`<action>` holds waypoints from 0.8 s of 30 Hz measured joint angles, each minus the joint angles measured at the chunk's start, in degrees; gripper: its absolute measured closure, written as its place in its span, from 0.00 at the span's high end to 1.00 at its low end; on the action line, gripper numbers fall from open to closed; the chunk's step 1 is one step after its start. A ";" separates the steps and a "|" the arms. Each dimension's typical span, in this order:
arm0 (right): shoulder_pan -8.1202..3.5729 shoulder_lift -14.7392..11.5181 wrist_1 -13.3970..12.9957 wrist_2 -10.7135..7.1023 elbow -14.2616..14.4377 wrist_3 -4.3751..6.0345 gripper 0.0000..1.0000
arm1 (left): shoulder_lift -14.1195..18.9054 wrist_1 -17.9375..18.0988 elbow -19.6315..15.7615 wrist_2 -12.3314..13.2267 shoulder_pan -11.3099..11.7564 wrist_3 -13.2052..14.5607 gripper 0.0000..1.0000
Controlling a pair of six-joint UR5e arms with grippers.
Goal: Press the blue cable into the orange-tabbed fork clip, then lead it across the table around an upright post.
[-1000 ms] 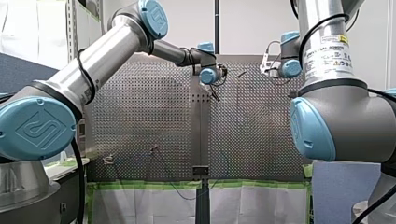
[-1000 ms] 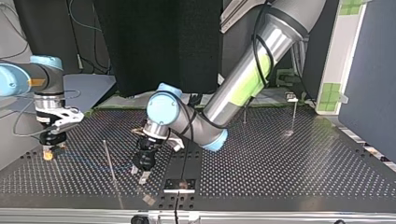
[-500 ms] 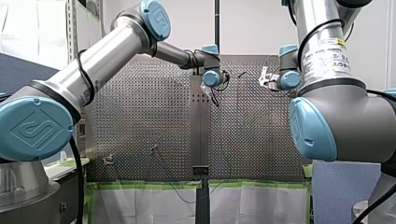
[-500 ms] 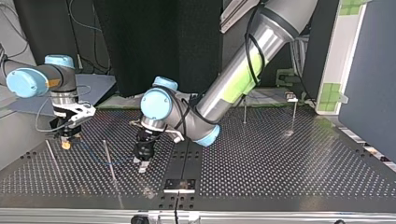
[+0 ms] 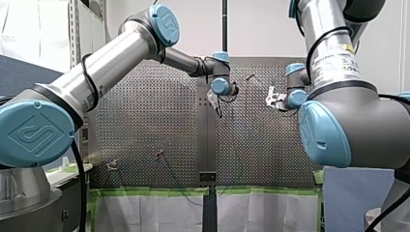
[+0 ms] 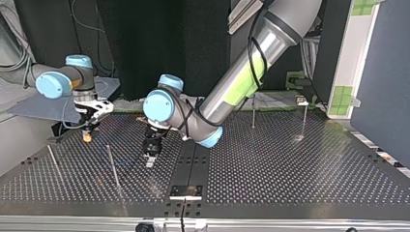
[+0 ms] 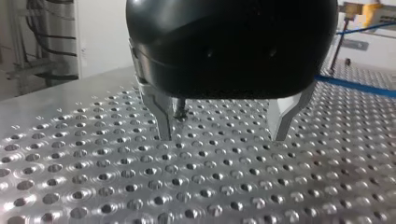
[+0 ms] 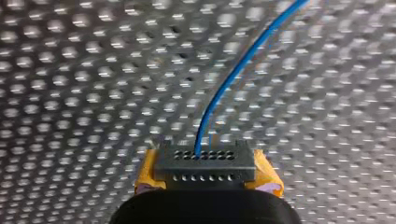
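My right gripper [image 8: 205,156]: yellow pads clenched on thin glossy blue cable [image 8: 233,74]. My left gripper [image 7: 224,128]: tapered metal fingers [image 7: 163,116] spread over shiny perforated table [image 7: 93,186].

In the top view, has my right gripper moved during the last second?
Yes. My right gripper with yellow pads has moved toward the view's right and away from the camera, nearer to the thin upright metal post.
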 joint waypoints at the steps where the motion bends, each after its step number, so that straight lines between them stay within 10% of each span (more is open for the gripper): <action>1: 0.11 0.40 -0.35 0.18 0.31 -0.11 0.01 | 0.00 -0.27 0.00 -0.39 0.03 0.46 1.00; 24: 0.33 12.48 -9.65 4.83 3.84 -2.51 0.01 | -0.04 -1.31 0.00 -4.38 0.37 4.86 1.00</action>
